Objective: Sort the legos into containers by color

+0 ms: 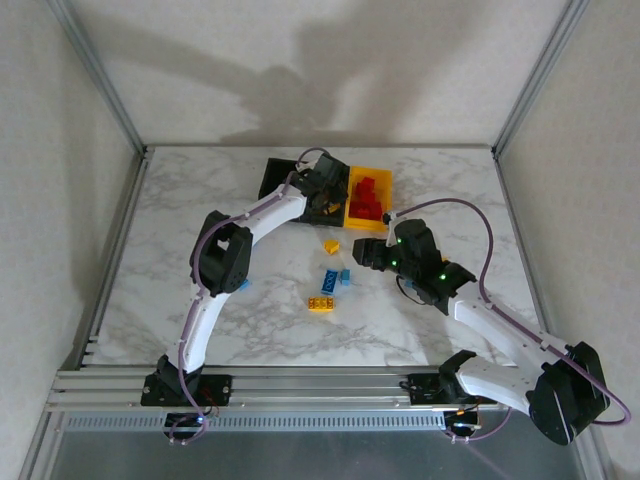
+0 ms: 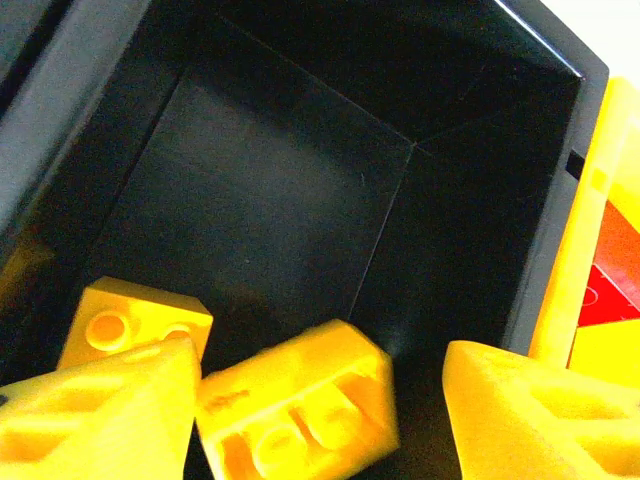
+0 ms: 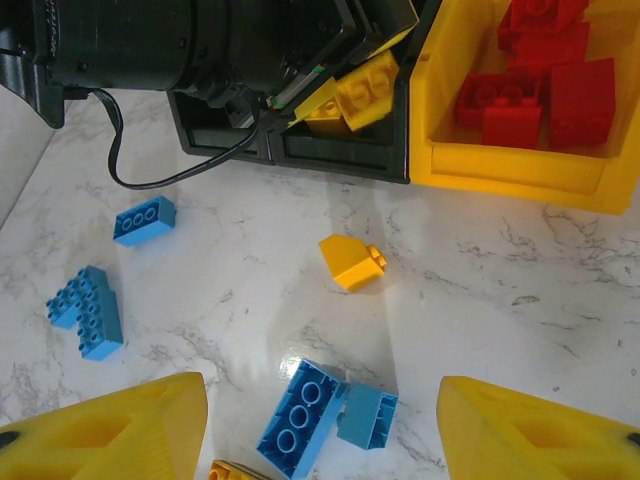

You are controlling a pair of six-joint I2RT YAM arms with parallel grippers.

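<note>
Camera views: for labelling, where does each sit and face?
Top external: above and behind, facing down at the table; both arms show.
Left wrist: on the left arm, facing into a black bin; own fingers show.
Right wrist: on the right arm, facing loose bricks; own fingers show.
Shared: top and right wrist see the yellow bin.

White marbled tabletop (image 1: 150, 290), pale walls (image 1: 400, 50) — aluminium frame posts (image 1: 98, 72)
</note>
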